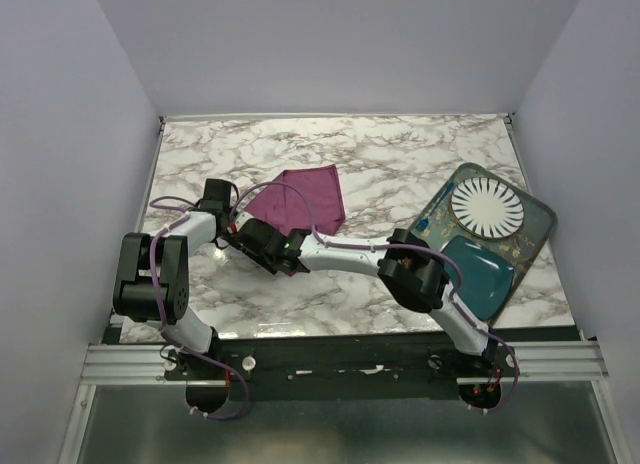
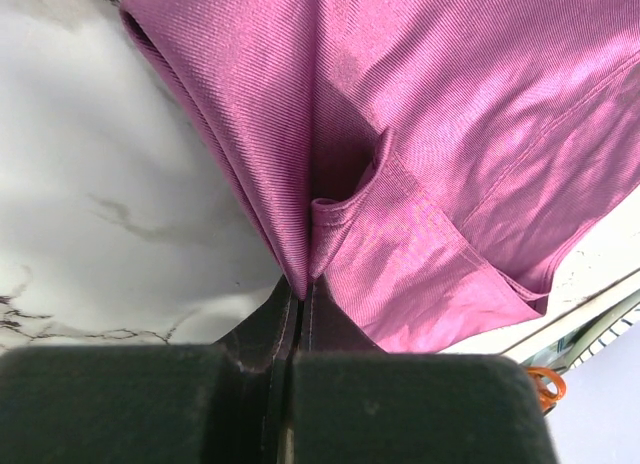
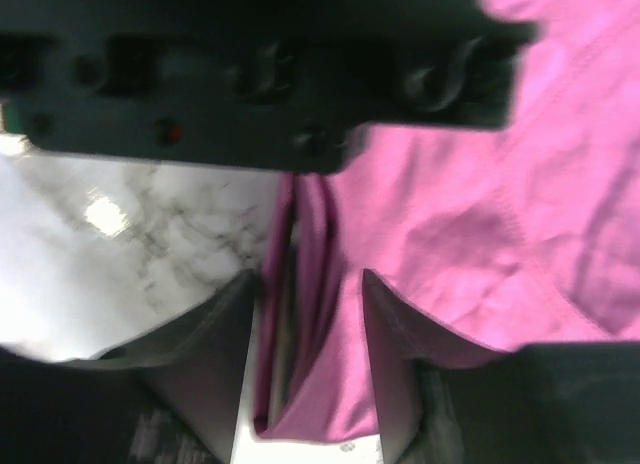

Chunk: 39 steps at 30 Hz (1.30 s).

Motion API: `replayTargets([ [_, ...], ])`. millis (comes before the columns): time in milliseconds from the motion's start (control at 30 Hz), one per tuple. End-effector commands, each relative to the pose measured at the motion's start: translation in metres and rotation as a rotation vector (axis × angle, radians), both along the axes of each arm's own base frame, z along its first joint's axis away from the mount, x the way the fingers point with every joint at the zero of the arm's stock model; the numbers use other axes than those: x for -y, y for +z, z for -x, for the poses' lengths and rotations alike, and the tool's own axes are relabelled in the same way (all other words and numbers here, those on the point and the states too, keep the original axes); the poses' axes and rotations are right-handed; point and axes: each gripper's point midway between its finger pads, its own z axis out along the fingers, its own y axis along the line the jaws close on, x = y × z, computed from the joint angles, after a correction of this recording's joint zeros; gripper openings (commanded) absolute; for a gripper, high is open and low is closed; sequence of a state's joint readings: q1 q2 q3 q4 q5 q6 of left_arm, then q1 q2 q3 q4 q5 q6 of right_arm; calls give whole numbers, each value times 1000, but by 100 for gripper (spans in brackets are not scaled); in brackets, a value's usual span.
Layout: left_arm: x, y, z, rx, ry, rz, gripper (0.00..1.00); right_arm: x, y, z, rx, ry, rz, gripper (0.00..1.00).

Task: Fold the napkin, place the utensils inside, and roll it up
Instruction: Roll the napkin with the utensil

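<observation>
No text, label or number is readable anywhere.

We see the napkin plum-purple, finely ribbed, ahead of our black left gripper. The table beside that gripper is white marble veined grey-brown. Far right of the black right gripper, the plate is white with dark radial stripes.

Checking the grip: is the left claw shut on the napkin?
Yes, the left claw pinches a fold of the napkin between closed fingers.
</observation>
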State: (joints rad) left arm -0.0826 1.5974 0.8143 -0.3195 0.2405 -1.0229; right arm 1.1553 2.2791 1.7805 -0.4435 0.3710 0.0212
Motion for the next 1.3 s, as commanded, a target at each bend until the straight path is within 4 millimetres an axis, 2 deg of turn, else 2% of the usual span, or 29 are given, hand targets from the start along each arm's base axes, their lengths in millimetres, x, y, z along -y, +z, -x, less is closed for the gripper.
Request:
replayTargets([
  [0, 0, 0, 5, -25, 9, 3, 0, 25, -26, -19, 114, -88, 110, 49],
  [133, -1, -1, 6, -27, 3, 7, 0, 27, -29, -21, 126, -62, 139, 37],
  [167, -3, 0, 5, -25, 7, 6, 0, 27, -32, -21, 125, -60, 144, 28],
  [233, -3, 1, 6, -24, 3, 3, 0, 25, -35, -18, 109, -41, 144, 20],
  [267, -4, 1, 6, -19, 2, 0, 0, 23, -33, -18, 106, -36, 136, 12],
  [367, -6, 2, 5, -15, -7, -13, 0, 19, -29, -14, 86, -3, 125, 0],
  [500, -5, 2, 3, -6, -28, -16, 0, 12, -24, -3, -4, 44, 90, 1],
  [633, -10, 6, -2, 26, -72, -60, 0, 1, -12, 10, -184, 65, -37, 1],
  [767, -8, 13, -10, 77, -133, -65, 0, -2, -1, 10, -355, 58, -143, 1],
  [867, -7, 21, -15, 125, -151, -69, 16, -2, 0, 12, -481, 59, -193, 1],
  [900, -8, 24, -17, 143, -154, -77, 30, -2, 0, 13, -509, 55, -203, 0],
  [1000, -14, 32, -17, 171, -160, -114, 45, 0, 0, 10, -617, 40, -266, 1],
  [1133, -13, 39, -10, 180, -189, -120, 49, 4, -2, 5, -721, 23, -323, 1],
  [1267, -10, 45, -5, 190, -203, -100, 50, 2, -1, 7, -837, 38, -381, 1],
])
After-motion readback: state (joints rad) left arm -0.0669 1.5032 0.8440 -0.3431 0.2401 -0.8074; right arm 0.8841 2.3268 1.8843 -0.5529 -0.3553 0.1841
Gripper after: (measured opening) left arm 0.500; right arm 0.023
